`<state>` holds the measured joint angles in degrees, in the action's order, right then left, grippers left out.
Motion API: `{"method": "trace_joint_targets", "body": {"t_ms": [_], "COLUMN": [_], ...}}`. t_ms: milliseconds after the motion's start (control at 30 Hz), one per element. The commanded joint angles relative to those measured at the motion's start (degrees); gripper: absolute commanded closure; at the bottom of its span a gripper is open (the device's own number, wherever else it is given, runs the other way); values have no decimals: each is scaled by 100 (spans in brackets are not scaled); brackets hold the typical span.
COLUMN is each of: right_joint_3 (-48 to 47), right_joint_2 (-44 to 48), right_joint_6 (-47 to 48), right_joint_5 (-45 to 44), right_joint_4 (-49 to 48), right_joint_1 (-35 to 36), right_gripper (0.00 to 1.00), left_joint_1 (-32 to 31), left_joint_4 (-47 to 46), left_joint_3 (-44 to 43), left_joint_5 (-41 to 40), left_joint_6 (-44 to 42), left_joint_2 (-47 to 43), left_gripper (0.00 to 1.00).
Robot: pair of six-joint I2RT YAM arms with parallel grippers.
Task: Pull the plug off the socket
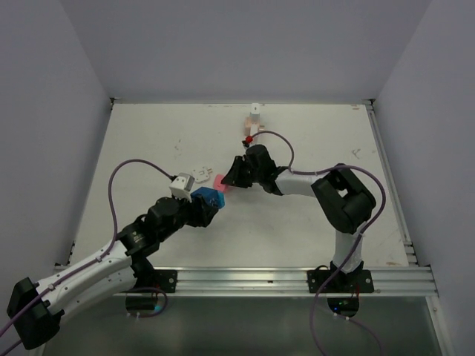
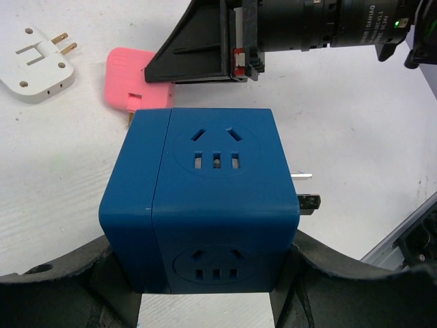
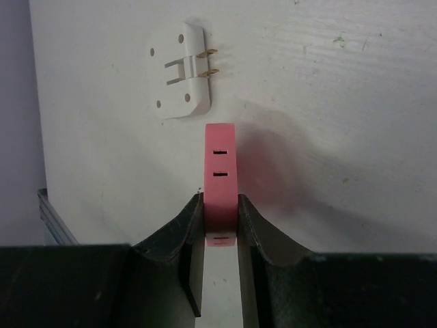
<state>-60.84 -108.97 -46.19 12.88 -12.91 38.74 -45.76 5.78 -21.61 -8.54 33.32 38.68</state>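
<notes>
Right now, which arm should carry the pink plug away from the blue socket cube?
Right. The right end effector is shut on the pink plug. The left end effector is occupied gripping the blue socket cube, so it can only brace.

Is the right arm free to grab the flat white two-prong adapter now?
Probably not: the right gripper is shut on the flat pink plug, though the white adapter lies unobstructed just beyond.
</notes>
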Motion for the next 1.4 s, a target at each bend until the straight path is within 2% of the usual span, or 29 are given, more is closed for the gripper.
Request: {"method": "trace_joint_targets", "body": {"t_ms": [0,33,133,167,267,300,600,833,1033,1367], "right_joint_3": [-200,-139,28,46,177,221,1205,1619,1742,1593], "right_joint_2": [-186,-169,-29,94,436,577,2598,3863,4164,3954], "right_joint_6": [-329,-320,-145,-66,250,347,1534,1895,2000,1790], "right_joint_5": [285,241,-31,-84,-277,-356,-533,-849,-998,-1051], "right_joint_4": [-652,-660,-442,-223,182,270,1149,1800,1950,1555], "right_joint_1": [28,28,2,-7,2,2,81,669,916,1030], "right_gripper": [89,85,63,47,22,20,20,22,23,25], "left_joint_1": [49,49,58,58,58,58,58,58,58,58], "left_joint_4": [-209,-200,-235,-244,-270,-279,-384,-824,-736,-877], "left_joint_3": [-177,-169,-169,-169,-195,-204,-458,-941,-1258,-1188], "left_joint_5": [-96,-78,-8,10,45,62,89,72,-105,414], "left_joint_6": [-124,-115,-89,-80,-19,-10,245,517,772,1010], "left_joint_2": [-88,-71,-44,-44,-27,-18,289,1018,1300,1274], "left_gripper": [100,100,100,100,100,100,100,100,100,100]}}
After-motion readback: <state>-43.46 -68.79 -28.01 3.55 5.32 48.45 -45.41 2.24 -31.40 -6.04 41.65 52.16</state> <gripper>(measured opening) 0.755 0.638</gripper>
